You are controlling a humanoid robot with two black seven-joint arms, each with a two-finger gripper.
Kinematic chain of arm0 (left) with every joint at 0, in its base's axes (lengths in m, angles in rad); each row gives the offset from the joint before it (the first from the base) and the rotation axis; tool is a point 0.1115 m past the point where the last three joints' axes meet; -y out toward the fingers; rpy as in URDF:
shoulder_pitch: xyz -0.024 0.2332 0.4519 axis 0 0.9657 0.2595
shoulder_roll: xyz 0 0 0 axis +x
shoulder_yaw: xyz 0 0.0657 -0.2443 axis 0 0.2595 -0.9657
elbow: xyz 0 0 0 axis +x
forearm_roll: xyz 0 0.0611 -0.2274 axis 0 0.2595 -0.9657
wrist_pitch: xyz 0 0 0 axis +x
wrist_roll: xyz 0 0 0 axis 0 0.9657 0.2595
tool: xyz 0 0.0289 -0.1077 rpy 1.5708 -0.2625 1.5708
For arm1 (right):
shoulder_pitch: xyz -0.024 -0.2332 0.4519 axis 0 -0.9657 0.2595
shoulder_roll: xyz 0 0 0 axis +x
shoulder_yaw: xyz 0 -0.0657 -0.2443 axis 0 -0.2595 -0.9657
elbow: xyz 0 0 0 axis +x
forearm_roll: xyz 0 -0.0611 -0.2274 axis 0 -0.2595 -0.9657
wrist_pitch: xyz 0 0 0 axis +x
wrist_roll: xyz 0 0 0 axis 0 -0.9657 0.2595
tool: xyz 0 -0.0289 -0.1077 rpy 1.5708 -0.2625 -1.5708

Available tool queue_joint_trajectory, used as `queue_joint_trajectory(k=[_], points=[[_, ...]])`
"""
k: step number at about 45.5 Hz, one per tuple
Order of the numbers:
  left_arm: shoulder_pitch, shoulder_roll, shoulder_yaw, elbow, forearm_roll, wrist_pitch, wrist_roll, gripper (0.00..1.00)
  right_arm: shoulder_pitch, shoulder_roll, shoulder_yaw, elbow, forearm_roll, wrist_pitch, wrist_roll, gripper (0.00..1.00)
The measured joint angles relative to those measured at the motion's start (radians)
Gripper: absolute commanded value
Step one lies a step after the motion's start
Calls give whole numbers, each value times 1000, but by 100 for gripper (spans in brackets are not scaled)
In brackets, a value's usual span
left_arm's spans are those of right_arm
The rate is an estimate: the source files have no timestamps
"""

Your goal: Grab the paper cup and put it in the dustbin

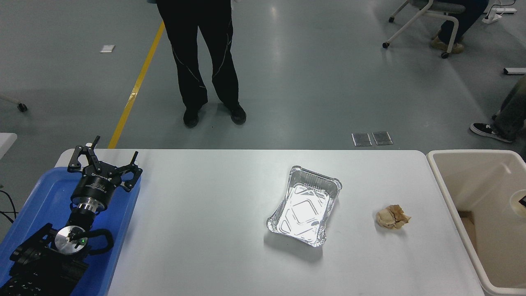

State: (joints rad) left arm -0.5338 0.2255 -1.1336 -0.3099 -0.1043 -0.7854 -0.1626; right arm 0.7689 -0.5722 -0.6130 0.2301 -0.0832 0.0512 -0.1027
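The paper cup (517,203) shows only as a cream rim cut off by the picture's right edge, inside the outline of the dustbin (452,193). A small dark part at the cup's rim (523,200) is all that shows of my right gripper, and the rest of it is out of frame. Whether the cup is held or lies in the bin cannot be told. My left gripper (104,161) is parked open and empty over the blue tray (45,193) at the lower left.
A silver foil tray (305,205) lies at the table's middle right. A crumpled tan paper wad (392,216) lies between it and the bin. A person's legs (205,61) stand beyond the far edge. Another person's shoe (487,130) is at the far right.
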Motion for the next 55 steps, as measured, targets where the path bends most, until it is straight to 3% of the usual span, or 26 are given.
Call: queue_joint_trajectory(k=[8,13,45,55], points=[[0,0,0,0,0,0,0,99,3,0,2,28,1,-10,0,79],[0,0,0,0,0,0,0,99,29,-17,-9,72,2,-13,0,100],[-1,0,3,0,1,0,1,99,639,-119,-440,707,6,12,0,100],[-1,0,3,0,1,0,1,99,906,-112,-582,886,8,128,1,100]])
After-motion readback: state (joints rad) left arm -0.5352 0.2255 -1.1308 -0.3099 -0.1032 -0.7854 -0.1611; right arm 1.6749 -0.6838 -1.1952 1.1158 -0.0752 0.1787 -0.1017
